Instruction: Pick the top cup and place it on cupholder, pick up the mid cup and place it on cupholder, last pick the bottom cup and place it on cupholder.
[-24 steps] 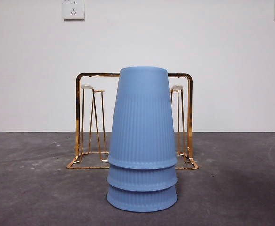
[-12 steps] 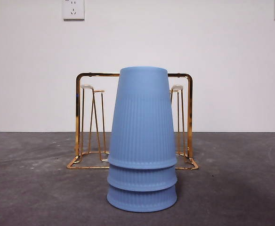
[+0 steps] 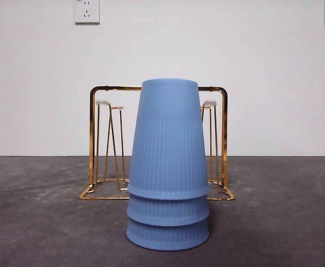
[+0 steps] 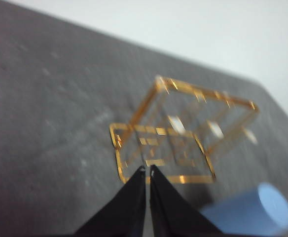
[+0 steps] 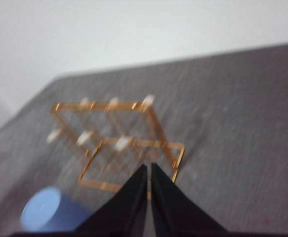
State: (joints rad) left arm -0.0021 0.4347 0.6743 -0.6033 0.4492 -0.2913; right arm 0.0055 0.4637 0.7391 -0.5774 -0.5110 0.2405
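Observation:
Three blue ribbed cups stand upside down, nested in one stack, in the middle of the front view. The top cup [image 3: 169, 139] covers most of the mid cup [image 3: 168, 210] and bottom cup [image 3: 168, 235]. The gold wire cupholder [image 3: 94, 139] stands right behind the stack, its white-tipped pegs bare. My left gripper [image 4: 146, 169] is shut and hangs high above the table, with the cupholder [image 4: 183, 133] and the stack [image 4: 255, 213] below it. High on the other side, my right gripper [image 5: 147, 166] is shut as well, off to the right of the cupholder [image 5: 119, 143] and stack [image 5: 45, 211].
The grey table [image 3: 40, 222] runs back to a white wall with two sockets [image 3: 87, 11] high up. Neither arm shows in the front view.

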